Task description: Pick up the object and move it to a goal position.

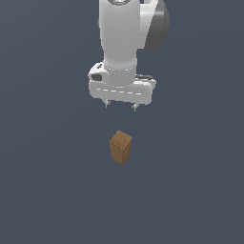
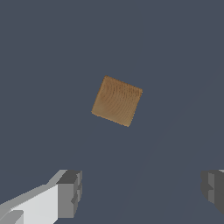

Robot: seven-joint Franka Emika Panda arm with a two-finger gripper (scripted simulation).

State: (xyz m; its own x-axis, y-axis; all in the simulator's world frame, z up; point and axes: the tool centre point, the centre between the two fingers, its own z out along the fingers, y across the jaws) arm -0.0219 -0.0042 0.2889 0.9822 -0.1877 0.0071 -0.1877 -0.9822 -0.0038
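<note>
Poised above the floor, the white Panda gripper [image 1: 121, 106] hangs with its jaws spread wide and nothing between them; in the wrist view the two grey finger pads [image 2: 70, 193] stand far apart at the frame's edges. Below it, well clear of the fingertips, the small brown wood-grained block [image 1: 120, 147] stands upright on the flat dark grey floor [image 1: 47, 190], untouched. Seen from the wrist, the block [image 2: 117, 100] sits turned at a slight angle to the line between the fingers and off that line. The step in hand looks like the approach: next the gripper would need to centre over the block, perhaps rotate to square with its sides, then descend and close.
</note>
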